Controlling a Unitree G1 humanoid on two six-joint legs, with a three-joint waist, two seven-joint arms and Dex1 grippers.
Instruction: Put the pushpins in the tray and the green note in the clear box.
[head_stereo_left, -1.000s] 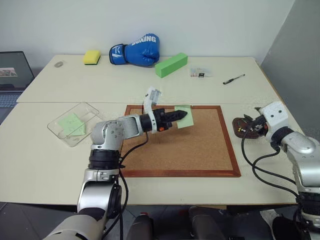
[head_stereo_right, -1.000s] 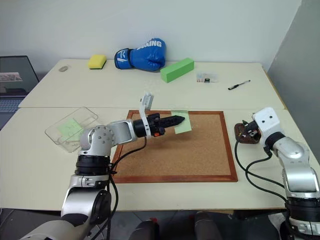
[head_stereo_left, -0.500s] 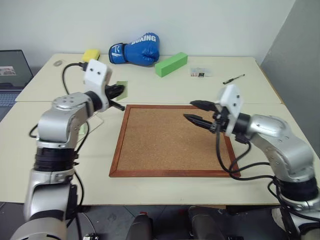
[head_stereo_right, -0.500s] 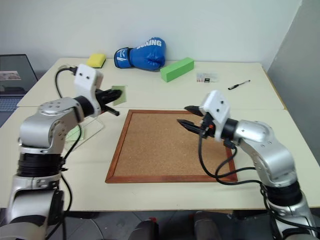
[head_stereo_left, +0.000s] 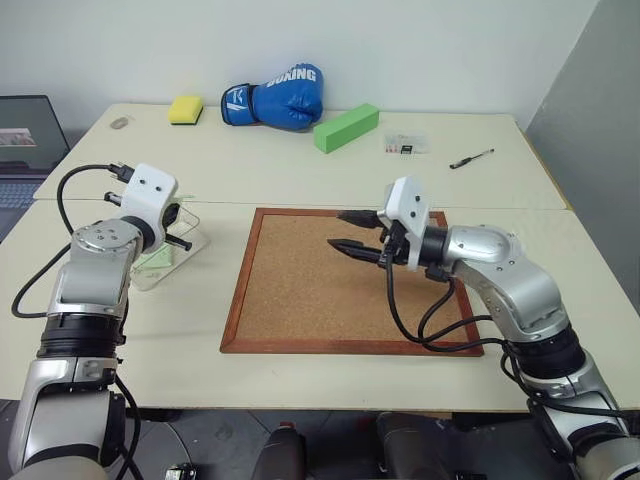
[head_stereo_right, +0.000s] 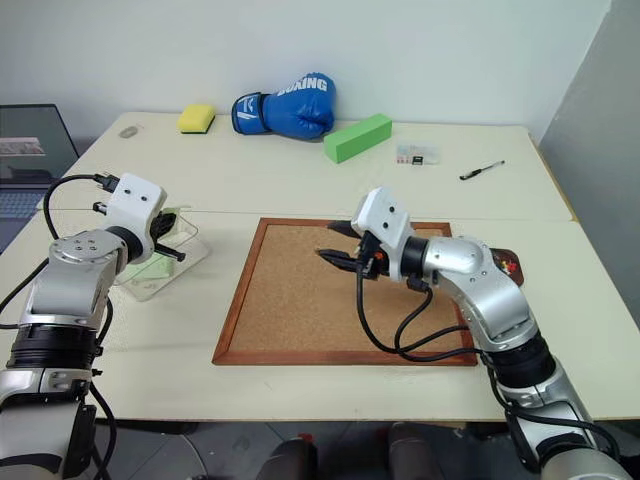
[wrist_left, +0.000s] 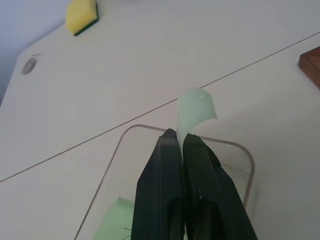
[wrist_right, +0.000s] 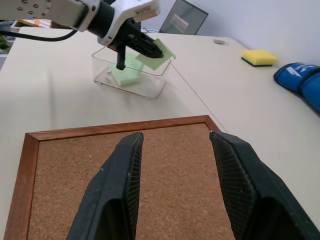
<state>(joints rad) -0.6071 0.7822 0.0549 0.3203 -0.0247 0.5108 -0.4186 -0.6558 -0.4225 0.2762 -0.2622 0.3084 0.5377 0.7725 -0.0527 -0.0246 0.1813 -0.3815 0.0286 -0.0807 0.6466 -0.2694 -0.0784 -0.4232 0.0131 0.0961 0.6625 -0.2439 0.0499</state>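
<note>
Pinched flat in the clenched left claw (wrist_left: 182, 137) above the clear box (wrist_right: 150, 82) so the green note (wrist_left: 196, 109) can drop inside; right claw (wrist_right: 172, 155) spread, holding nothing, over the corkboard (head_stereo_left: 300, 290).

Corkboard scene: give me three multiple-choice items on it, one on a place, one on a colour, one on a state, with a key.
1. Where is the left pincer?
A. over the clear box
B. beside the boxing glove
C. over the pen

2. What colour is the sponge?
A. red
B. yellow
C. white

3. How is the green note at this moment?
A. pinned to the corkboard
B. flat on the table
C. pinched in the shut left pincer

Key: 1 A, the right wrist view shows it above the box's rim. 2 B, yellow with a dark underside. 3 C, the left wrist view shows the slip sticking out from between the closed fingers.
</note>
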